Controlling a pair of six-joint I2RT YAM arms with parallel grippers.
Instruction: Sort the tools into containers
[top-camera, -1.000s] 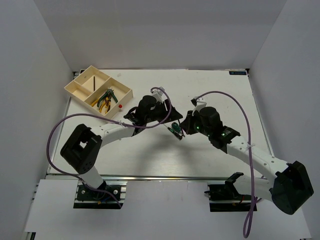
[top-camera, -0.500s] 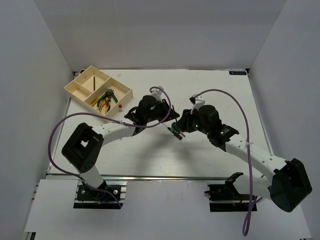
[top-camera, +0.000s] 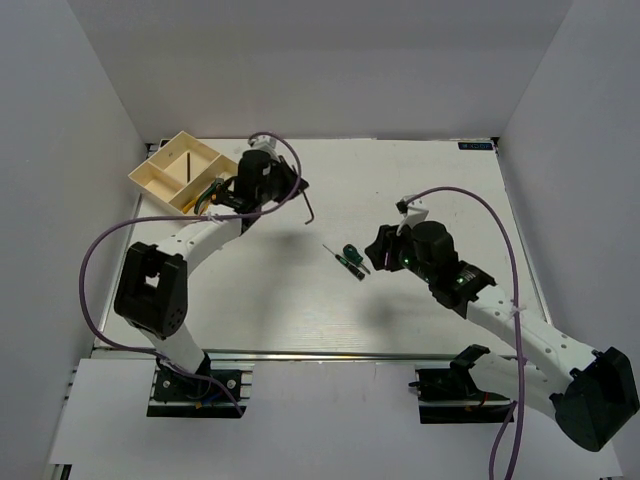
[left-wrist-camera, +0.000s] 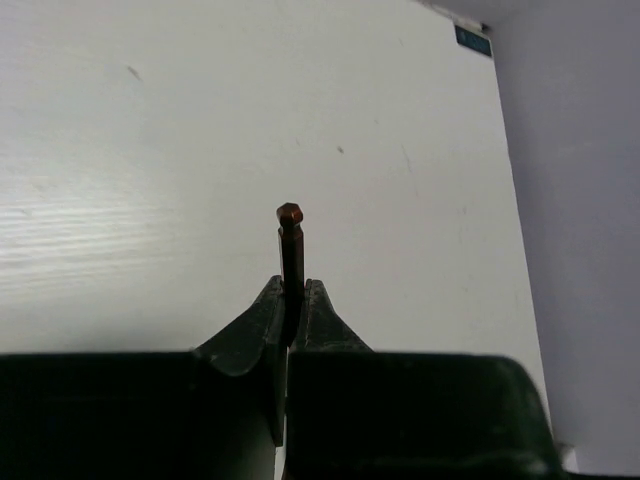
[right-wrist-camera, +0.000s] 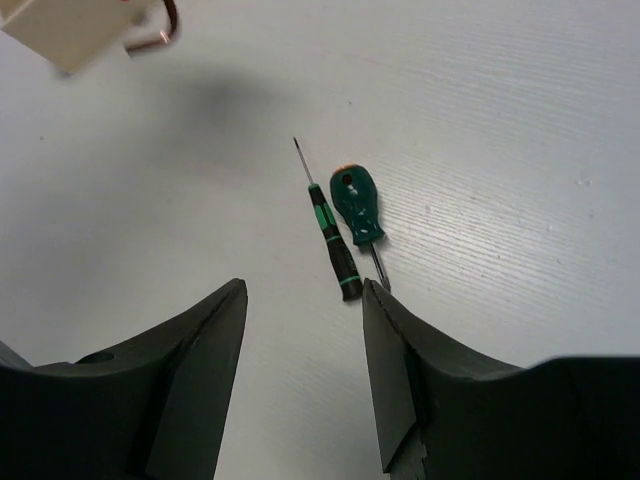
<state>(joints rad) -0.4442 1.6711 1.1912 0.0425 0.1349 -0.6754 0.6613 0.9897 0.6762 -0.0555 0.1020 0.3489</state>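
The hex key (left-wrist-camera: 291, 250) is off the surface, pinched between the fingers of the left gripper (top-camera: 293, 188), whose jaws are closed tight on its shank. In the left wrist view the key stands straight up out of the fingertips, with its rust-coloured hexagonal end showing above them. From above, its bent end hangs past the gripper over bare worktop (top-camera: 430, 180).

Just to the left of this gripper sits the tray (top-camera: 160, 178), at the far-left corner of the worktop. The pliers (top-camera: 208, 197) lie in its near compartment, partly hidden by the arm. A thin dark rod (top-camera: 190, 160) lies in the far one.

Two more tools lie side by side near the middle of the worktop. One is a thin screwdriver (right-wrist-camera: 330, 235) with a green-and-black grip. The other is a stubby screwdriver (right-wrist-camera: 357, 205) with a broad green handle. They are close together, but whether they touch cannot be told.

The right gripper (right-wrist-camera: 303, 300) hangs above them on the near-right side, jaws spread wide and holding nothing. The two screwdrivers show just beyond its fingertips.
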